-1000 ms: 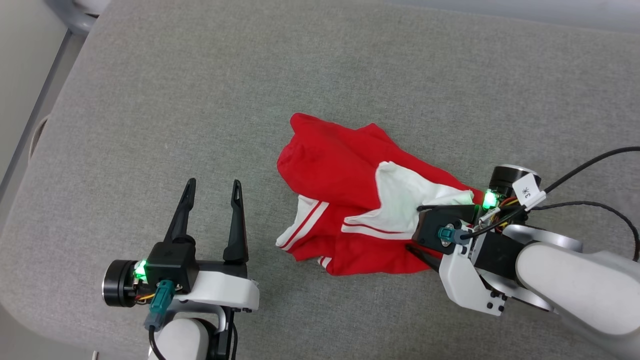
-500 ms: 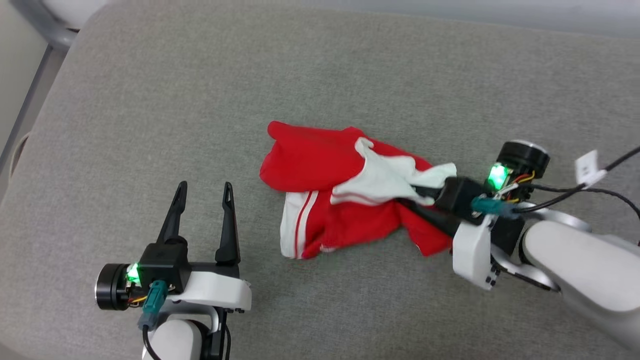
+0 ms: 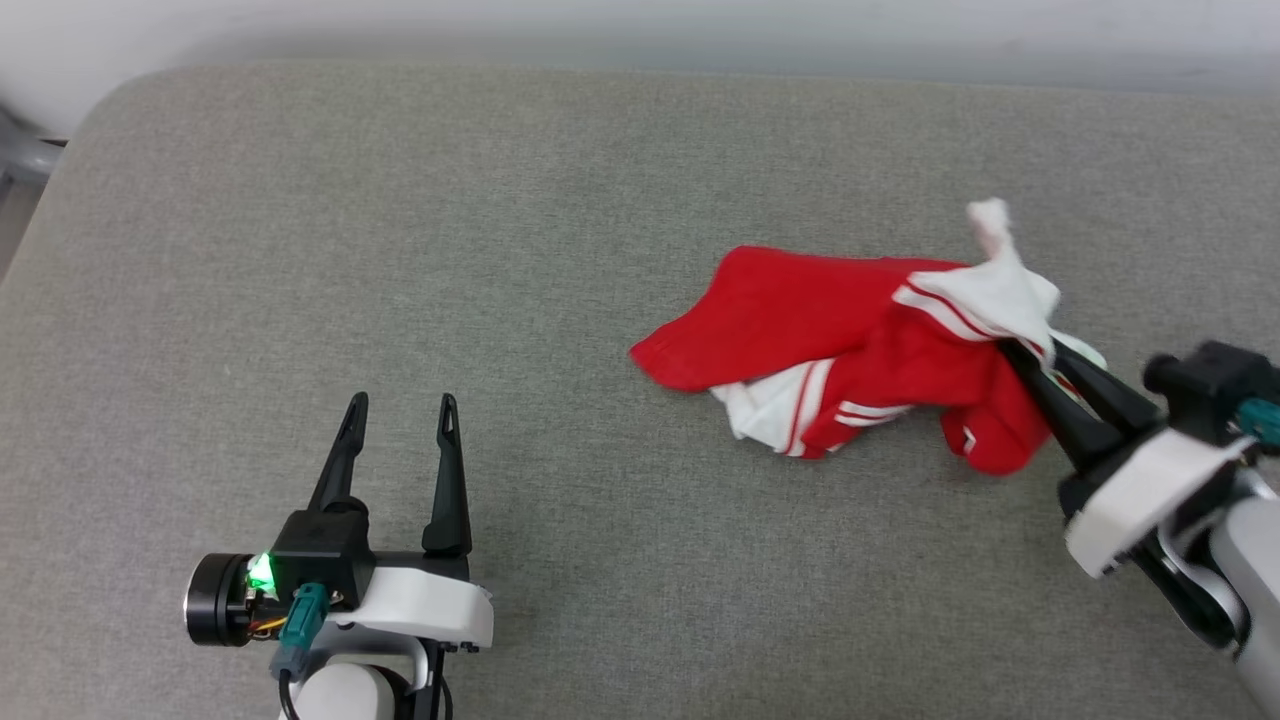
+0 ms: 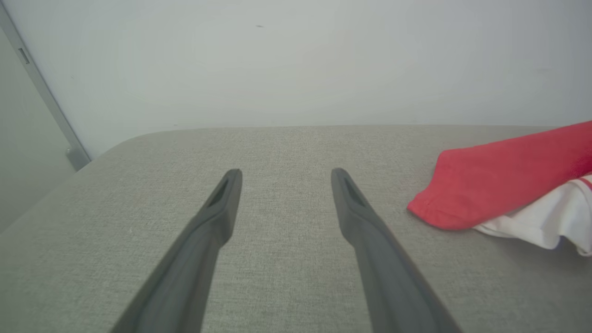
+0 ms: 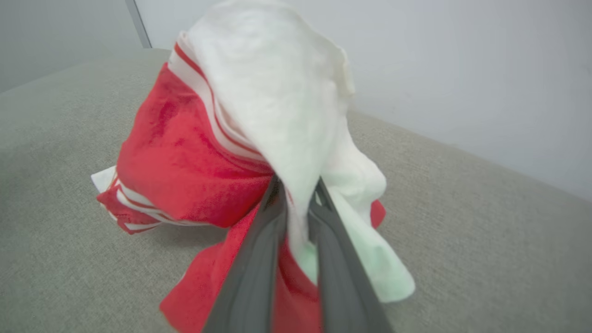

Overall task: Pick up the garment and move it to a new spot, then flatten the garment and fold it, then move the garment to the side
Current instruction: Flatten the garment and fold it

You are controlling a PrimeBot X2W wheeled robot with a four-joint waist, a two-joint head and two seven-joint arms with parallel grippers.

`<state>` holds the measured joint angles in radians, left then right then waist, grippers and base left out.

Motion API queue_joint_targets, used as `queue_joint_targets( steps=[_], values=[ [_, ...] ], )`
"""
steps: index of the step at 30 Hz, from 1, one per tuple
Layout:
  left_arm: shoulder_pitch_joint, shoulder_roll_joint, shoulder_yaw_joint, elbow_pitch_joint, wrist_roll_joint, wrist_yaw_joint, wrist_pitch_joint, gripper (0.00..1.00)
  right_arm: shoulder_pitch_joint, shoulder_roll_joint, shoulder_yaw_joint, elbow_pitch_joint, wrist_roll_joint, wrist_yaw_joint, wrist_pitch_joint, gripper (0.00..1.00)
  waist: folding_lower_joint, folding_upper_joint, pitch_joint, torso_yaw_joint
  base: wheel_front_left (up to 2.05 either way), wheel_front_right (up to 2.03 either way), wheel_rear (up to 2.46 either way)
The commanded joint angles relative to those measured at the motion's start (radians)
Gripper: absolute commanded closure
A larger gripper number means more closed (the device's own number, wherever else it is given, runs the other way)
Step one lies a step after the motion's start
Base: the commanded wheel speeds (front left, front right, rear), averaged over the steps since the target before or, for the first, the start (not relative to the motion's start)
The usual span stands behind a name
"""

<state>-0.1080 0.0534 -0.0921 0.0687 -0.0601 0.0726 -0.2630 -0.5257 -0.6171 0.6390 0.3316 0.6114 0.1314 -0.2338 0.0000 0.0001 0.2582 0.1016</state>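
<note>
The garment [image 3: 840,330] is a crumpled red jersey with white panels and red-and-white striped trim, lying bunched on the grey surface right of centre. My right gripper [image 3: 1025,360] is shut on its right end, lifting a white fold; in the right wrist view the garment [image 5: 208,152] drapes over the pinched right gripper [image 5: 296,189]. My left gripper [image 3: 400,415] rests open at the lower left, well clear of the cloth. Its left wrist view shows the left gripper [image 4: 286,173] spread wide and the garment's [image 4: 504,178] red edge at the right.
The grey padded surface [image 3: 400,250] stretches wide around the cloth, with a rounded far-left corner. A pale wall [image 3: 640,25] runs along its back edge. A grey metal post [image 4: 41,92] stands left of the surface.
My right gripper shut on the garment's white end and dragged it to the right, lifting that end. The head camera also tilted. The left gripper stayed open in place.
</note>
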Motion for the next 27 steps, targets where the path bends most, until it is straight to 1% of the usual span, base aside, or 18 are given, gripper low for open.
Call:
queue_joint_targets(
  steps=[1, 3, 8, 10, 13, 16, 17, 18, 19, 23, 27],
  values=[
    [0.011, -0.001, 0.001, 0.003, 0.003, -0.002, -0.003, 0.00, 0.040, 0.010, -0.036, 0.014, -0.012, -0.001, -0.008, 1.00, 0.0000, -0.0001, -0.004, -0.008, 0.00, 0.00, 0.00],
    [0.016, -0.001, 0.000, 0.008, 0.005, -0.008, -0.003, 0.00, 0.092, 0.008, -0.108, 0.044, -0.037, -0.001, -0.015, 1.00, 0.0000, -0.0001, -0.007, -0.014, 0.00, 0.00, 0.00],
    [0.022, -0.002, -0.005, 0.017, 0.008, -0.014, -0.003, 0.00, 0.215, 0.028, -0.250, 0.112, -0.072, -0.001, -0.022, 1.00, 0.0000, -0.0001, -0.019, -0.023, 0.00, 0.00, 0.00],
    [0.024, -0.002, -0.007, 0.019, 0.008, -0.017, -0.003, 0.00, 0.251, 0.030, -0.295, 0.144, -0.095, -0.001, -0.021, 1.00, 0.0000, -0.0001, -0.022, -0.024, 0.00, 0.00, 0.00],
    [0.029, -0.003, -0.008, 0.022, 0.009, -0.019, -0.003, 0.00, 0.295, 0.053, -0.369, 0.191, -0.098, -0.001, -0.016, 1.00, 0.0000, -0.0001, -0.028, -0.025, 0.00, 0.00, 0.00],
    [0.032, -0.003, -0.009, 0.024, 0.010, -0.021, -0.003, 0.00, 0.322, 0.070, -0.405, 0.228, -0.120, -0.001, -0.015, 1.00, 0.0000, -0.0001, -0.035, -0.026, 0.00, 0.00, 0.00],
    [0.034, -0.003, -0.009, 0.025, 0.011, -0.021, -0.003, 0.00, 0.325, 0.080, -0.416, 0.229, -0.118, -0.001, -0.018, 0.87, 0.0000, -0.0001, -0.038, -0.026, 0.00, 0.00, 0.00],
    [0.037, -0.003, -0.008, 0.026, 0.012, -0.021, -0.003, 0.00, 0.328, 0.088, -0.426, 0.226, -0.113, -0.001, -0.020, 0.51, 0.0000, -0.0001, -0.042, -0.027, 0.00, 0.00, 0.00],
    [0.040, -0.003, -0.008, 0.026, 0.013, -0.022, -0.003, 0.00, 0.329, 0.094, -0.438, 0.215, -0.109, -0.001, -0.022, 0.00, 0.0000, -0.0001, -0.046, -0.029, 0.00, 0.00, 0.00],
    [0.051, -0.003, -0.006, 0.020, 0.023, -0.021, -0.003, 0.00, 0.339, 0.110, -0.516, 0.139, -0.128, -0.001, -0.030, 0.00, 0.0000, -0.0001, -0.064, -0.034, 0.00, 0.00, 0.00],
    [0.064, -0.003, -0.005, 0.016, 0.027, -0.024, -0.003, 0.00, 0.355, 0.107, -0.603, -0.022, -0.183, -0.001, -0.032, 0.00, 0.0000, -0.0001, -0.078, -0.037, 0.00, 0.00, 0.00]
  ],
)
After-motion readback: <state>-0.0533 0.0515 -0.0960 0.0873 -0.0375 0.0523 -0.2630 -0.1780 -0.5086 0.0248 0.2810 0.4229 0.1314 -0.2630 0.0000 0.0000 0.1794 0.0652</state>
